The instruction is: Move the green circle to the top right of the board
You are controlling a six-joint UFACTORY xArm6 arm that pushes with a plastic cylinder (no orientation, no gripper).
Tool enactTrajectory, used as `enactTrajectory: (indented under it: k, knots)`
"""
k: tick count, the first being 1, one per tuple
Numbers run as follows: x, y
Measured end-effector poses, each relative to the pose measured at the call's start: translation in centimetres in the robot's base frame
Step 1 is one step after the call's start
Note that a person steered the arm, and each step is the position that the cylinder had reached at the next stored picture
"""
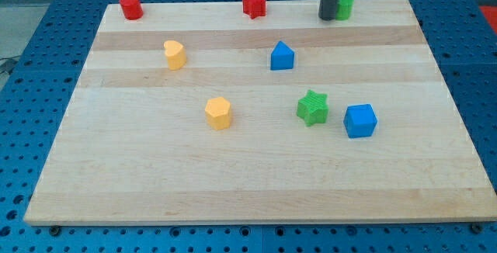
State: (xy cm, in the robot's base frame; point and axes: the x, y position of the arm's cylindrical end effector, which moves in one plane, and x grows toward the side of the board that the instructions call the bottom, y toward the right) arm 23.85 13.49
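Note:
The green circle [345,6] sits at the view's top edge of the wooden board [256,183], right of centre, partly hidden by my rod. My tip [328,17] rests on the board touching the circle's left side. A green star [313,107] lies right of centre, with a blue cube [360,120] just to its right.
A red block [130,6] sits at the top left corner and a red star [254,4] at the top middle. A blue pentagon-like block [282,56], a yellow heart [174,54] and a yellow hexagon [219,112] lie across the middle.

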Motion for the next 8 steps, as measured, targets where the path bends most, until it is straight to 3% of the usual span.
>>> enactTrajectory:
  k: [2,8]
  knots:
    - [-1.6,-2.5]
    - [-1.8,5.3]
